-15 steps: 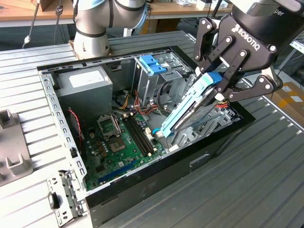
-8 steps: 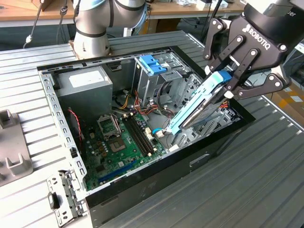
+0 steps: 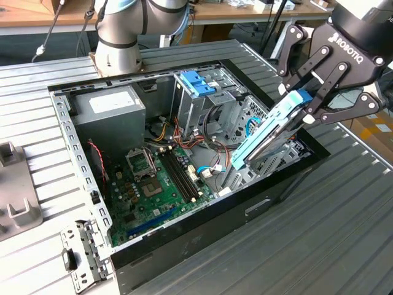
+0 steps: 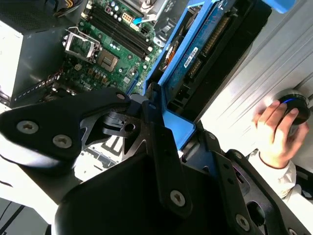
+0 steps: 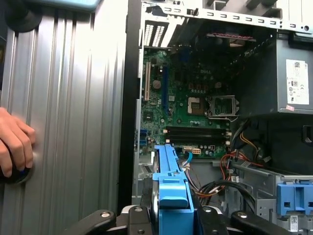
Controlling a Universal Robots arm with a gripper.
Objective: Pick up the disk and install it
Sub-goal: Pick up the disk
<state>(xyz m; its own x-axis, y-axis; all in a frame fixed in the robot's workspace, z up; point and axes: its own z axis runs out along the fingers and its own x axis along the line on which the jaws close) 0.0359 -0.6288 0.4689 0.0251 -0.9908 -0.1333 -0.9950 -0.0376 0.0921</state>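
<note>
**Op 2:** What's nearest the cam?

**Op 1:** The fingers point(image 3: 325, 86), at 2 o'clock in the exterior view. They're clenched on the disk point(image 3: 270, 138), gripping at its blue end tab point(image 3: 299, 98). I see the same grip in both wrist views. In the second wrist view the fingers point(image 4: 164, 156) sit either side of the blue carrier frame and the disk point(image 4: 200, 49) runs away from the cam. In the first wrist view the disk point(image 5: 171, 181) shows edge-on.

**Op 2:** Disk attitude?

**Op 1:** Tilted. The tab end is high and the other end is low, inside the open PC case point(image 3: 184, 246). That's approx 3 o'clock of the mobo point(image 3: 153, 184) in the exterior view. Can't tell if the low end touches any metal.

**Op 2:** Rest of the case?

**Op 1:** It lies flat on the ribbed desk point(image 3: 344, 233) w/ the side panel off. The PSU point(image 3: 113, 107) is at 11 o'clock of the mobo. The drive cage point(image 3: 209, 110) is at 1 o'clock w/ a blue bracket point(image 3: 196, 83) on top. The cage is near the disk but apart from it.

**Op 2:** Anyone close by?

**Op 1:** Yes, a person's hand point(image 4: 274, 132) rests on a round black knob point(image 4: 296, 105) on the desk, outside the case. I see the hand point(image 5: 14, 144) in the first wrist view too.
</note>
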